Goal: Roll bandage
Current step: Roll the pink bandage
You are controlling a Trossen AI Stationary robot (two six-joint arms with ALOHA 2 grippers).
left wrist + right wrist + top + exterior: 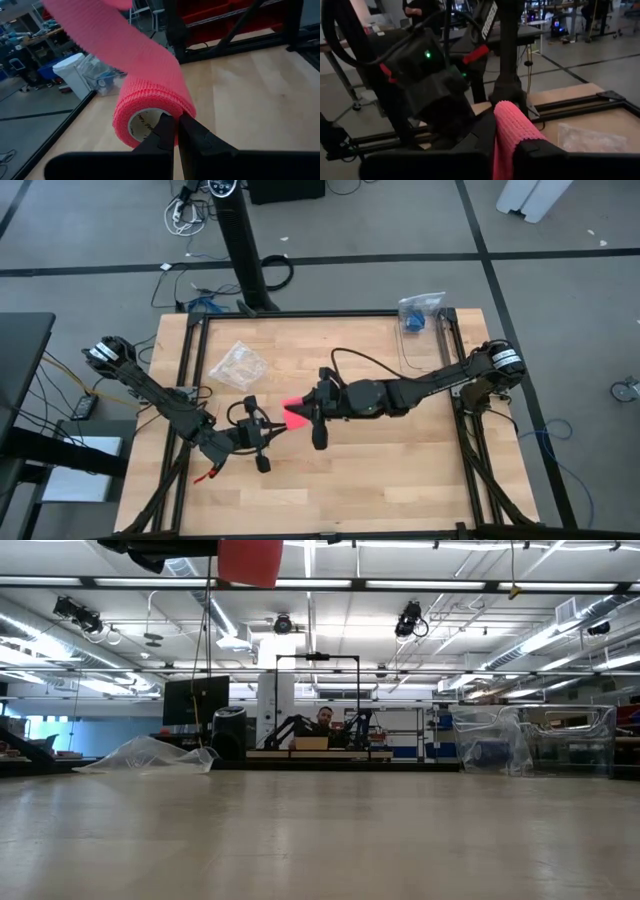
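Left end effector (176,131) has its fingers pinched nearly together on the rim of the bandage (150,95) roll, one tip inside the white core and one against the pink outer wrap. Right end effector (507,150) is clamped down on the loose tail of the same strip, which stands up between its fingers. From above, both meet mid-surface (420,470) with the pink stretched between them, held up off the wood.

So I'd say we're mid-winding: roll already formed, tail left to take up. Next move probably needs the left to turn the roll while the right feeds the tail with steady tension, otherwise it'll go slack and wrap loose or crooked.
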